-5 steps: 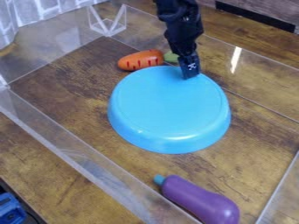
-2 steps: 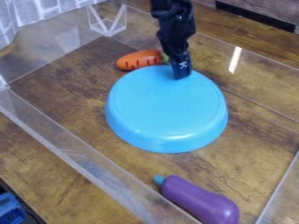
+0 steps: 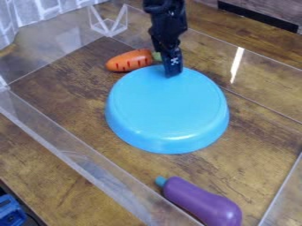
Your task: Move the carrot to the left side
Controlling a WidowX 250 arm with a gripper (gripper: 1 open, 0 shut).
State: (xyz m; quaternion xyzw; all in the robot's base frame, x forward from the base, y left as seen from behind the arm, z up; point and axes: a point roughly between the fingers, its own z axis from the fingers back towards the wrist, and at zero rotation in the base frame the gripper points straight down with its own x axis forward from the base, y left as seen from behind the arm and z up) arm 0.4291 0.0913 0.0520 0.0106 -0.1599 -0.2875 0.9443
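The orange carrot (image 3: 127,62) lies on the wooden table just past the far left rim of the blue plate (image 3: 165,110). Its light green end points right, up against my gripper. My gripper (image 3: 167,64) points steeply down over the plate's far edge, right beside the carrot's leafy end. The black fingers (image 3: 172,65) stand open. The near finger hides part of the green end, so I cannot tell whether that end sits between the fingers or only rests against them.
A purple eggplant toy (image 3: 200,201) lies at the front right. Clear plastic walls (image 3: 71,154) box in the table on the left, front and back. A white reflective streak (image 3: 237,60) marks the right wall.
My gripper has slid left along the plate's far edge. The carrot has moved left with it. The plate has shifted slightly left too.
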